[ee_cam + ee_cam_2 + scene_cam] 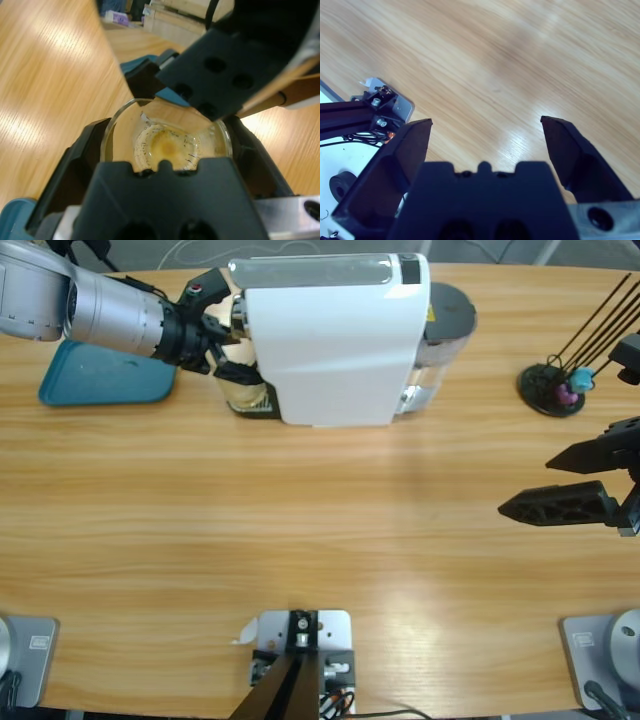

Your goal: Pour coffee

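Observation:
A small clear glass tumbler (125, 112) sits between the jaws of my left gripper (167, 150), which is shut on it. A shallow pool of tan-brown coffee (167, 146) lies in its bottom. The chrome spout head (235, 55) of the white coffee machine (335, 340) hangs right above the glass. In the high view my left gripper (230, 355) reaches in from the upper left to the machine's left end, where the tumbler (243, 392) stands. My right gripper (560, 480) hovers open at the right edge, holding nothing, over bare wood (485, 135).
A teal tray (100, 375) lies under the left arm at the back left. A black round stand with thin rods (553, 388) is at the back right, near the right gripper. The wooden table (320, 530) stretches across the middle and front.

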Controlling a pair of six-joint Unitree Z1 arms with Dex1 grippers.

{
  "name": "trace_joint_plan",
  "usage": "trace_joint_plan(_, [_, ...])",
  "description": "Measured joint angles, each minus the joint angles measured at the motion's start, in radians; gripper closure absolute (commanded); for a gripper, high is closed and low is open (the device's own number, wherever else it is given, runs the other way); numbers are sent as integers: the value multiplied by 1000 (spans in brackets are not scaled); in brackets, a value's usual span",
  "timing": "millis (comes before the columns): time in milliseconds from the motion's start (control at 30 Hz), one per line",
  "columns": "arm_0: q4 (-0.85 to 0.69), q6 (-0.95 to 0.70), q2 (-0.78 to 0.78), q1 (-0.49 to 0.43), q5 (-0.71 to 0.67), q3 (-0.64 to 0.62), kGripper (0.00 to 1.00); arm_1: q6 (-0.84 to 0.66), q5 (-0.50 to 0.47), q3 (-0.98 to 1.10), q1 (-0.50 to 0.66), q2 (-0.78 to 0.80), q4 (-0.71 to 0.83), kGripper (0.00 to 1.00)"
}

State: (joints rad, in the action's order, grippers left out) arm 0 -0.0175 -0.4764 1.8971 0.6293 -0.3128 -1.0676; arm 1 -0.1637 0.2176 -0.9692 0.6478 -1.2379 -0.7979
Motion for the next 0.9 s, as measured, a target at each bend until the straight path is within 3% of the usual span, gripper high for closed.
trace_joint_plan(267, [5,0,-8,0,-1,17,1000,0,3,19,0,0,12,36])
trace_joint_plan(300, [6,0,-8,0,-1,17,838,0,4,23,0,0,13,36])
trace_joint_plan(333, [8,0,-8,0,-1,17,420,-1,6,27,0,1,15,36])
trace_joint_plan(367, [11,0,-8,0,-1,18,305,-2,7,29,0,1,16,36])
trace_joint_plan(433, [18,1,-8,1,-1,21,243,-3,8,30,0,2,19,36])
trace_joint_plan(567, [26,3,-8,1,-1,24,250,-4,10,30,0,2,24,36])
trace_joint_plan(633, [27,8,-8,1,-1,24,41,-4,11,32,0,2,28,36])
trace_joint_plan(667, [27,15,-8,2,-1,24,20,-4,12,33,0,2,31,36])
trace_joint_plan(900, [62,27,-8,3,-1,37,0,-7,15,42,0,2,45,36])
